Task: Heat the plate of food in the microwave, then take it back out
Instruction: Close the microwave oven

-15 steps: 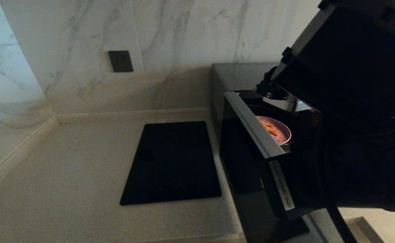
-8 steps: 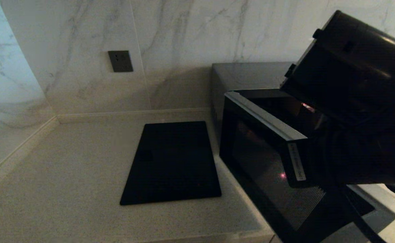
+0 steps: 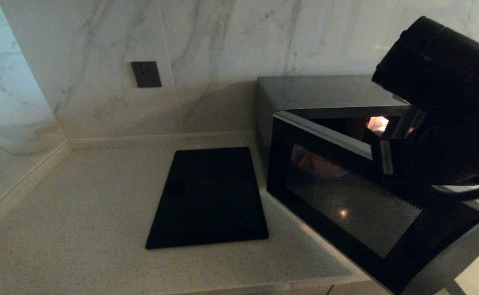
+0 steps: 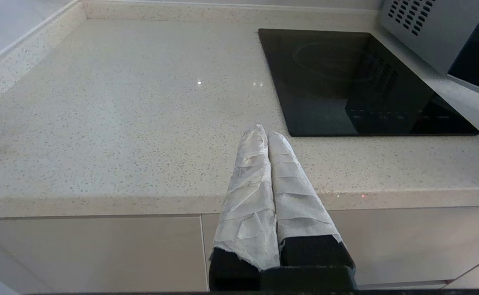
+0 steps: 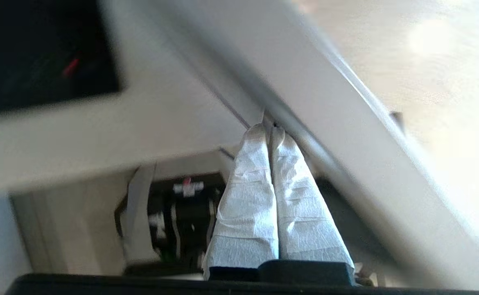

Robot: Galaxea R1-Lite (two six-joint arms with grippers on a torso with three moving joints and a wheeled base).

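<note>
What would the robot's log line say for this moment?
right gripper: shut, at microwave door | plate of food: inside, dimly visible | left gripper: shut, parked over countertop

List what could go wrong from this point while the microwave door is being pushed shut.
1. The microwave door is partly open, swinging toward the cavity. The right end effector, fingers together, presses with its tips alone, so it may slip off the door edge and leave it unlatched.
2. The plate of food shows only faintly through the glass; a hard shove might jolt it.
3. The microwave sits near the counter edge, so pushing might shift it.
</note>
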